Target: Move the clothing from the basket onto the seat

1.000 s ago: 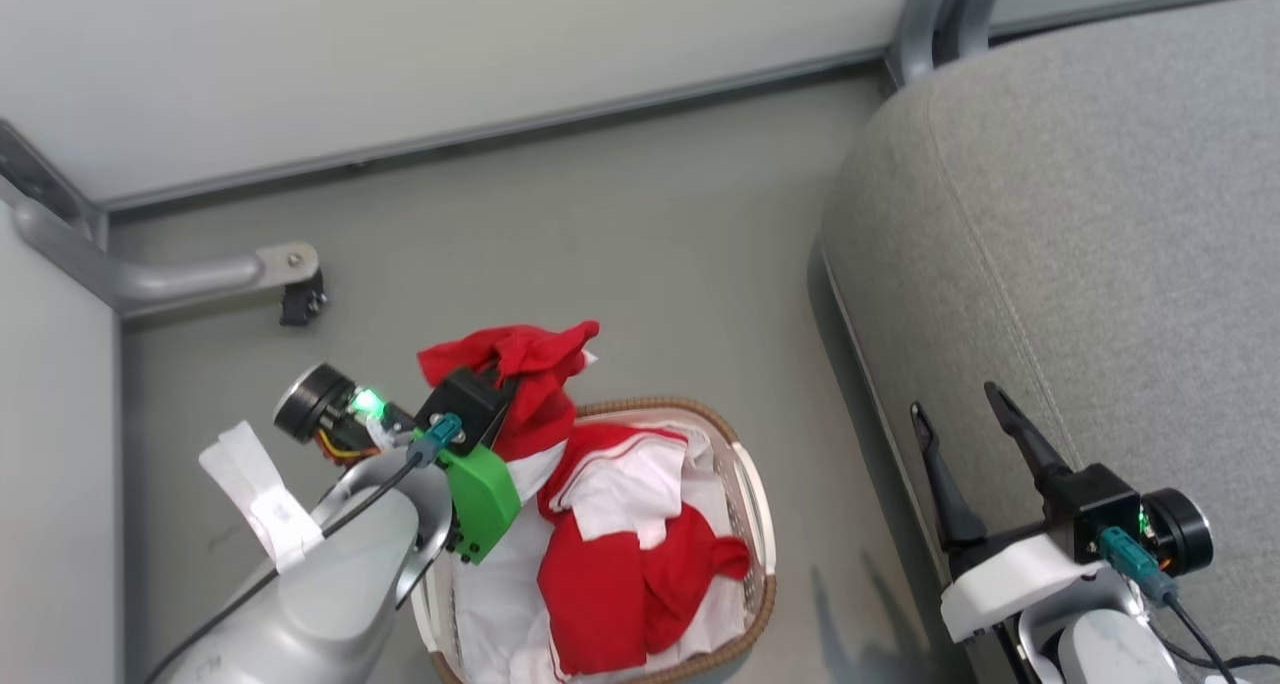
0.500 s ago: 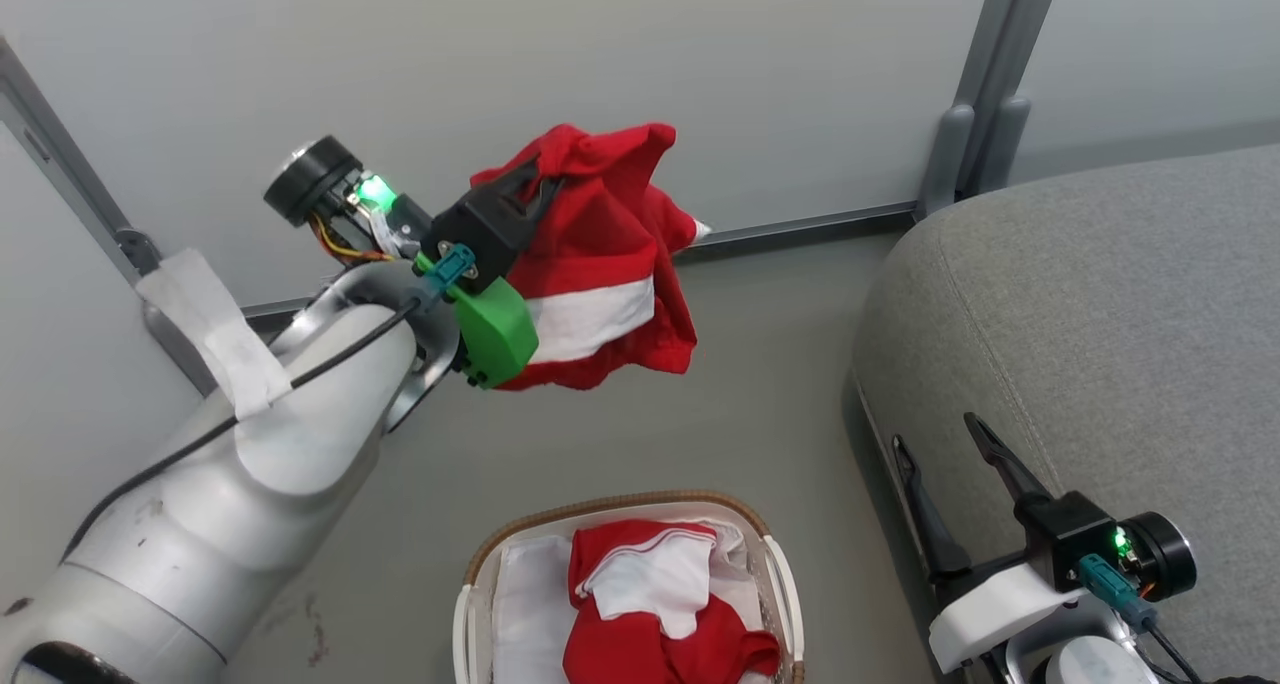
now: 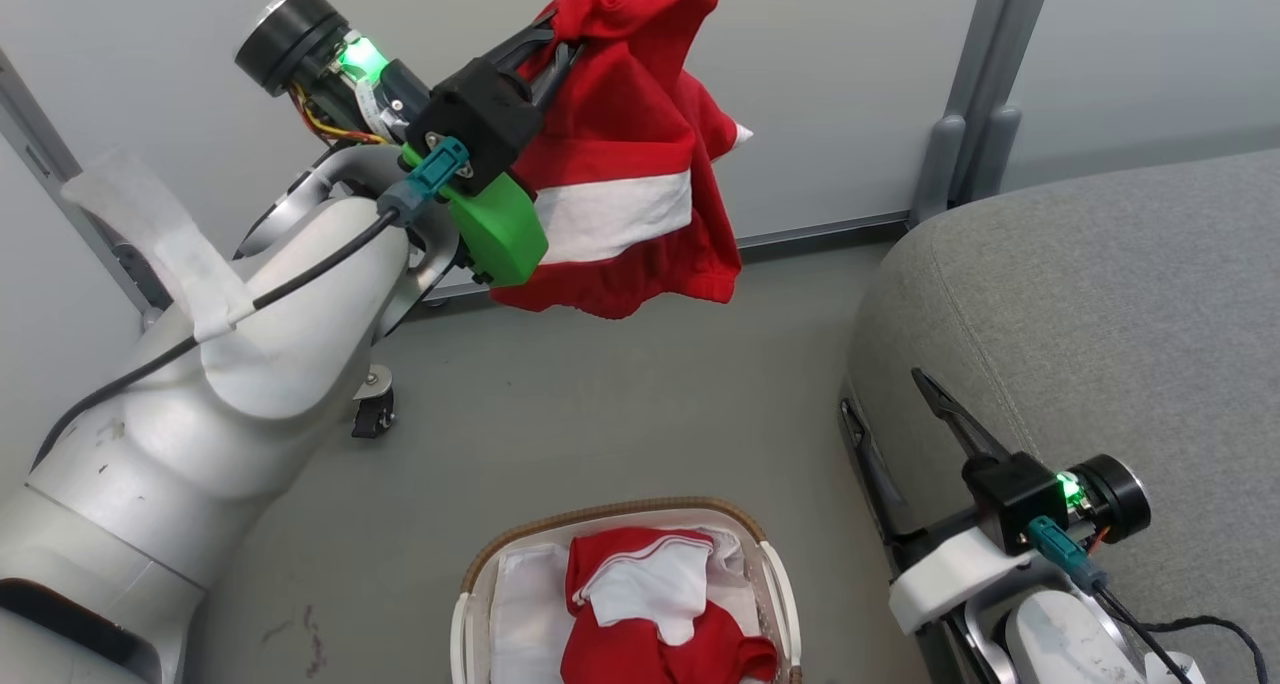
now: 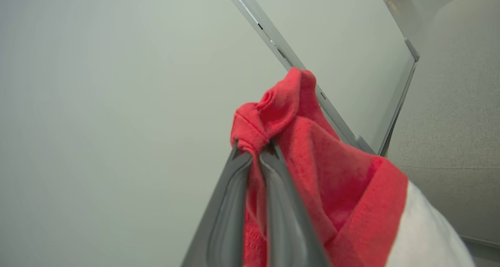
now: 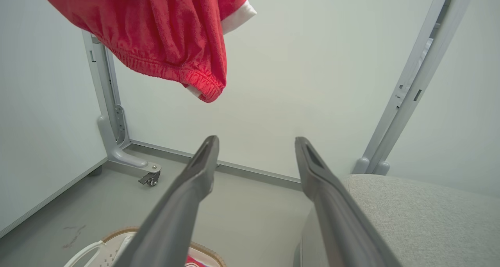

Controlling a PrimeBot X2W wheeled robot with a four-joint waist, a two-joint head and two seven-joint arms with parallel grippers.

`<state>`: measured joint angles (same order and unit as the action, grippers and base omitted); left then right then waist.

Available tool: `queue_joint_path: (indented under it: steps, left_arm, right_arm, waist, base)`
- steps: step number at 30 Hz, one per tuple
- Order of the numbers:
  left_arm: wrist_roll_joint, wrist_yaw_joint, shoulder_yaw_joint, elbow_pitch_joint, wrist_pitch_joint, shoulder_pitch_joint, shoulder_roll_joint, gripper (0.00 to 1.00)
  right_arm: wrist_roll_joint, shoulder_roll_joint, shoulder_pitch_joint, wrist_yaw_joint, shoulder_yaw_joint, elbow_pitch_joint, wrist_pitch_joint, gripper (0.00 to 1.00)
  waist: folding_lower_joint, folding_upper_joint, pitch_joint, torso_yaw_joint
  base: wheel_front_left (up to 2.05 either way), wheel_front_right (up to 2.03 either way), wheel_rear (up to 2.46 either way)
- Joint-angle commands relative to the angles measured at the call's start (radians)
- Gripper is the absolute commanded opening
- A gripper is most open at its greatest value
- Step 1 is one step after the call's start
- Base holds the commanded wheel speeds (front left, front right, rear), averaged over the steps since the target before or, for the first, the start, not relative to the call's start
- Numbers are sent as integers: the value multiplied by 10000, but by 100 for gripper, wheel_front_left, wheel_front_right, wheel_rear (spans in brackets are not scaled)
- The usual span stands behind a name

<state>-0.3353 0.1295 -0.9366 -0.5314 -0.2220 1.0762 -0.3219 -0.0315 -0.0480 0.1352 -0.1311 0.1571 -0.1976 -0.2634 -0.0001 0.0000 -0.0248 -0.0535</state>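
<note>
In the head view, the left gripper is high at 11 o'clock and clenched on a red garment. The garment hangs free in the air, well apart from the basket at 6 o'clock. More clothing lies inside the basket. The seat is at 3 o'clock. The right gripper is near its front edge at 4 o'clock, with the jaws apart and empty.

In the left wrist view, the jaws pinch a bunched fold of the red garment, and the seat is at 3 o'clock.

In the right wrist view, the right gripper is spread wide and holds nothing. The red garment hangs at 11 o'clock, and the seat is at 4 o'clock.

I judge the step in hand to be the carry. The next move calls for swinging the left arm toward 3 o'clock until the cloth reaches the right gripper, then closing that gripper on it and releasing the left.
</note>
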Motion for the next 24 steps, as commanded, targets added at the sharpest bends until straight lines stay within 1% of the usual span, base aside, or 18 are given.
queue_joint_path:
  steps: [1,7,12,16,24]
  left_arm:
    - [-20,16,-21,120,-49,182,61,0]
    - [-49,16,-325,698,-76,325,230,0]
    - [-122,8,-565,1139,19,365,418,0]
    - [-138,7,-703,1418,85,374,499,0]
    - [-263,5,-944,2033,252,163,539,0]
  right_arm:
    - [-147,-44,243,7,69,-65,-21,100]
    - [-764,-44,1094,7,257,-636,-20,100]
    - [-1197,-44,1718,7,528,-1698,-16,100]
    - [-1203,-44,2057,8,669,-2323,-13,100]
    - [-1168,-42,2554,8,552,-2347,-13,100]
  waist:
    - [1,0,-9,29]
    - [1,0,-49,251]
    - [1,0,-130,495]
    - [1,0,-192,678]
    - [1,0,-244,916]
  base:
    - [0,0,0]
    - [0,0,0]
    - [0,0,0]
    - [0,0,0]
    - [0,0,0]
